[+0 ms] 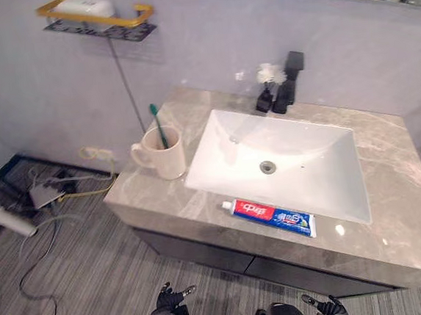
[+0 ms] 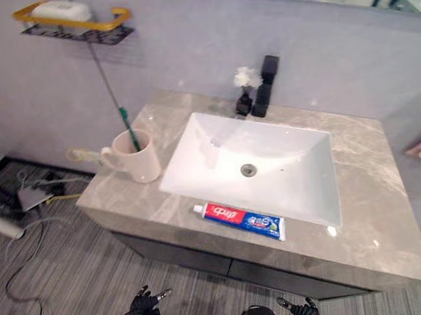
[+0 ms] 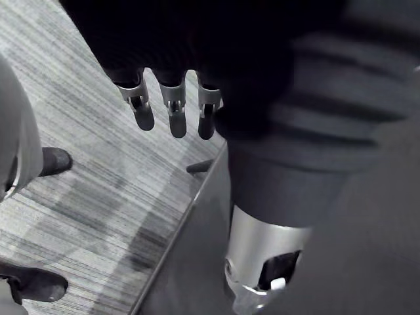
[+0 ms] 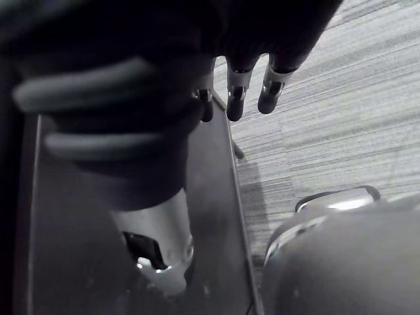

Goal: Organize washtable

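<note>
On the grey marble washtable (image 1: 397,178): a white rectangular basin (image 1: 306,156), a cream mug (image 1: 165,158) holding a green toothbrush (image 1: 157,125), a red-and-blue toothpaste tube (image 1: 273,217). Left hand (image 3: 176,115) and right hand (image 4: 235,98) hang slack-fingered, empty.

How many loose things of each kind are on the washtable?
Mug: 1
Toothbrush, in the mug: 1
Toothpaste tube: 1
Flower vase: 1
Total: 4

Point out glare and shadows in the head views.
Left eye view: small glare spots on the countertop right of the toothpaste tube, soft sheen inside the sink; right eye view: the wall shelf throws a faint shadow on the wall below it.
</note>
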Tool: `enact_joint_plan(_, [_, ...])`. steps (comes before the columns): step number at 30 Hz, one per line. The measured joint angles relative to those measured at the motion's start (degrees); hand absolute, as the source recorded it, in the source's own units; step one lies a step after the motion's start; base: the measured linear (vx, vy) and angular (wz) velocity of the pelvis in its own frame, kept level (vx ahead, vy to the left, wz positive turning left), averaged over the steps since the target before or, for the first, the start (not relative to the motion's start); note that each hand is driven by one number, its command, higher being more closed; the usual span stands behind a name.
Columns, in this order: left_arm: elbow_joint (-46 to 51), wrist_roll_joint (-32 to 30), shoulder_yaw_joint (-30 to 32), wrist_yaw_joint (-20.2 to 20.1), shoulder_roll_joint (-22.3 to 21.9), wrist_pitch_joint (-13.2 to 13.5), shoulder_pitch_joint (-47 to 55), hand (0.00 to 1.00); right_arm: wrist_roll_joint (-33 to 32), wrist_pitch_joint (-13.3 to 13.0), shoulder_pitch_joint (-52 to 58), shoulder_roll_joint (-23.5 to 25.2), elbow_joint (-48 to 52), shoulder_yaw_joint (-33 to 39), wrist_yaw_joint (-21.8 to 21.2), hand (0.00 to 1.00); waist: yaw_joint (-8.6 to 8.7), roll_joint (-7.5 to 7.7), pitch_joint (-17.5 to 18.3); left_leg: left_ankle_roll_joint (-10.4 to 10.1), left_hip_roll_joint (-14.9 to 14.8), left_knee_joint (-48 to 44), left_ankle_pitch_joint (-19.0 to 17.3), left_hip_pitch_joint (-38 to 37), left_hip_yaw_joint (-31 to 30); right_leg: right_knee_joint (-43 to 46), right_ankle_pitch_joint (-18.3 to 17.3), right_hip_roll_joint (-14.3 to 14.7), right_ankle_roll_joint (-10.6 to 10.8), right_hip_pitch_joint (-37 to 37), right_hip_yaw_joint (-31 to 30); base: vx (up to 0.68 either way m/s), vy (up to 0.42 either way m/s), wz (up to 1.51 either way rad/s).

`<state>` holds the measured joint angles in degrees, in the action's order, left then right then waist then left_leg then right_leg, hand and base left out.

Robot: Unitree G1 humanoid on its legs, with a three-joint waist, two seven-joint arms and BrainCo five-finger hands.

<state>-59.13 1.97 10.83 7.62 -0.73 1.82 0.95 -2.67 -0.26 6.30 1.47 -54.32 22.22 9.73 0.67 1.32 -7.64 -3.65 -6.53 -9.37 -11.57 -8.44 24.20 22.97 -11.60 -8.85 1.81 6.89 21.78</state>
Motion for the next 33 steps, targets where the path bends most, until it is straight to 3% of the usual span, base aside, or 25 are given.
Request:
enact_joint_plan(2, [-0.81,0.0,-1.29,-0.12,-0.09,0.07,-0.44,0.0,0.06,-0.75,-1.43,-0.83,-1.21,0.34,-0.03,0.0,0.56,-1.57,-0.69,-0.25,-0.01,1.24,0.22,-0.46,-0.33,-3.25,1.09,1.8,-1.35,-1.18,-0.66,0.03,-0.012,-0.21])
enact_joint_plan(4, [-1.24,-0.05,-2.42,-0.39,-0.13,0.02,-0.71,0.0,0.43,-0.73,-2.62,-2.38,-3.47,0.76,-0.03,0.0,0.56,-2.78,-1.05,-0.64,0.15,2.14,2.37,-0.72,-1.04,-7.45,3.25,2.78,-1.21,-2.95,-1.05,0.02,-0.016,-0.13])
enact_joint_plan(7, [-1.14,-0.49,-1.93,-1.16,0.14,0.13,-0.37,0.0,0.53,-0.76,-2.36,-2.59,-4.76,2.31,-0.01,0.0,0.0,-2.74,-1.24,-0.74,0.24,1.55,3.97,-2.01,-2.19,-12.29,5.01,3.78,-1.03,-6.97,-1.47,0.01,-0.049,-0.06])
enact_joint_plan(9, [-0.48,-0.5,-0.65,-1.34,0.17,0.14,-0.37,0.0,0.5,-0.71,-2.37,-2.23,-4.81,2.25,-0.01,0.0,-0.08,-1.73,-1.83,-0.97,-0.56,-4.28,3.79,-0.55,-2.15,-14.24,5.7,3.66,-1.12,-8.82,-2.06,-0.04,-0.049,-0.17])
enact_joint_plan(11, [1.51,-0.44,3.08,-1.31,-0.05,0.13,-0.26,0.0,0.46,-0.63,-2.18,-1.34,-3.99,2.04,-0.04,0.0,-1.74,-0.72,-2.78,-1.46,-3.45,-17.89,2.6,4.81,-2.72,-15.32,6.02,4.29,-1.33,-9.16,-5.23,-0.07,-0.043,-0.62])
enact_joint_plan(12, [1.84,-0.44,3.48,-1.3,-0.15,0.14,0.15,0.0,0.47,-0.58,-2.01,-1.41,-3.67,2.06,0.0,0.0,-1.87,-0.74,-2.92,-1.07,-4.17,-20.11,1.71,5.63,-3.81,-15.38,5.87,4.85,-1.49,-9.14,-6.07,-0.02,0.011,-0.75])
enact_joint_plan(13, [1.91,-0.44,3.73,-1.29,-0.13,0.19,1.08,0.0,0.45,-0.55,-1.9,-1.54,-2.96,2.13,0.01,0.0,-1.68,-1.75,-2.76,-0.15,-5.14,-21.91,0.09,5.75,-5.47,-15.35,5.81,5.77,-1.41,-9.21,-7.51,0.02,0.047,-0.55])
enact_joint_plan(16, [2.45,-0.37,4.97,-1.23,-0.15,0.07,1.34,0.0,0.38,-0.42,-1.84,-1.32,-2.39,2.16,0.09,0.0,-1.61,-1.58,-2.87,1.54,-4.49,-17.34,-2.84,5.86,-8.32,-15.31,5.95,5.72,-1.27,-8.78,-10.66,0.03,0.142,-0.53])
enact_joint_plan(17, [2.88,-0.36,5.11,-1.11,-0.28,0.13,1.59,0.0,0.36,-0.44,-1.78,-1.29,-2.43,2.14,0.09,0.0,-1.68,-1.5,-2.86,1.26,-3.36,-12.37,-2.59,6.19,-11.36,-15.16,6.29,5.31,-0.44,-8.59,-11.45,0.0,0.203,-0.46])
enact_joint_plan(18, [2.85,-0.37,5.08,-0.98,-1.23,0.09,2.17,0.0,0.27,-0.5,-1.63,-1.67,-2.29,2.15,0.09,0.0,-1.59,-2.75,-2.13,-0.17,-2.9,-5.21,-0.81,6.02,-14.66,-14.46,5.86,5.77,1.19,-7.53,-12.24,-0.01,0.235,-0.55])
enact_joint_plan(19, [2.77,-0.37,5.31,-0.98,-1.13,0.12,2.3,0.0,0.23,-0.48,-1.84,-1.72,-2.54,2.07,0.08,0.0,-1.74,-3.13,-1.83,-0.83,-2.74,-5.04,-1.27,5.47,-14.49,-14.01,5.92,5.58,1.68,-7.35,-13.21,0.04,0.237,-0.51])
enact_joint_plan(20, [2.67,-0.37,5.6,-0.86,-0.83,0.01,2.78,0.0,-0.06,-0.45,-1.33,-1.24,-2.3,2.12,0.07,0.0,-1.55,-3.19,-0.88,-0.22,-1.9,-4.09,-1.34,5.22,-12.8,-15.29,7.16,5.0,2.49,-7.81,-14.14,0.08,0.187,-0.38])
enact_joint_plan(23, [2.47,-0.42,5.73,-0.31,-0.4,-0.04,3.14,0.0,-0.07,-0.42,-0.35,-0.28,-2.02,2.1,0.05,0.0,-1.62,-1.74,0.64,0.84,0.84,-0.68,-0.64,2.9,-11.35,-16.52,7.7,2.83,3.2,-8.25,-14.98,0.14,0.205,-0.21])
enact_joint_plan(26, [2.25,-0.42,5.63,-0.03,-0.56,-0.27,3.13,0.0,-0.07,-0.4,-0.32,-0.11,-2.34,2.48,0.0,0.0,-1.62,-1.39,1.12,1.09,2.53,1.0,-0.32,0.2,-11.54,-18.63,7.97,1.81,3.84,-10.47,-15.0,0.19,0.153,0.01])
enact_joint_plan(33, [-0.05,-0.35,5.78,0.14,-1.2,-0.88,3.22,0.0,-0.14,-0.39,-0.37,-0.43,-3.28,4.41,-0.04,0.0,-1.63,-2.65,2.11,1.25,4.06,0.82,-0.22,-1.9,-13.24,-21.45,8.07,0.89,3.96,-14.71,-13.7,0.11,0.043,0.07])
